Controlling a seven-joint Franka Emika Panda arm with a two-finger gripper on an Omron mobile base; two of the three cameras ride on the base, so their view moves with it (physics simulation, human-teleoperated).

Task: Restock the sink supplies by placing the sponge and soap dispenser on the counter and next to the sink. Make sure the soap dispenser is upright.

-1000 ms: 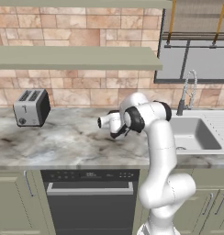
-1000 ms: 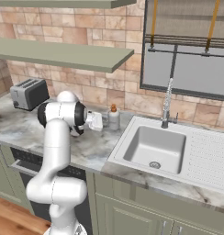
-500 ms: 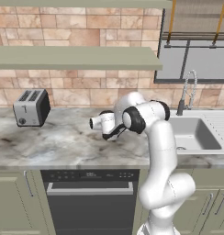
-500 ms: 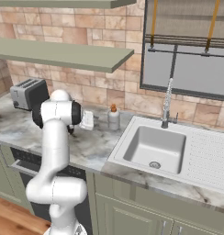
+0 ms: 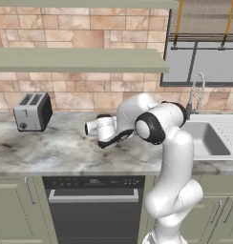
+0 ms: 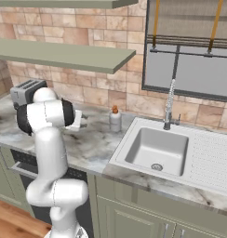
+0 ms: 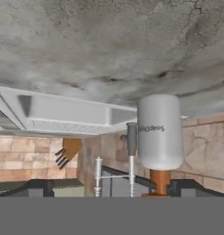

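While the tool (image 5: pixel 119 141) gapes, the soap dispenser (image 6: pixel 115 119) stands beside the sink (image 6: pixel 134 149).

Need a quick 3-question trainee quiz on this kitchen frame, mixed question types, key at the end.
1. True or false: the pale translucent soap dispenser with the orange pump top lies on its side in the pale rectangular sink.
2. The silver toaster stands: A) on the grey-white marble counter; B) on the wall shelf; C) in the basin.
3. Fill in: the gripper's fingers are ___.

Key
1. False: it stands upright on the counter, beside the sink.
2. A.
3. Open, gripping nothing.
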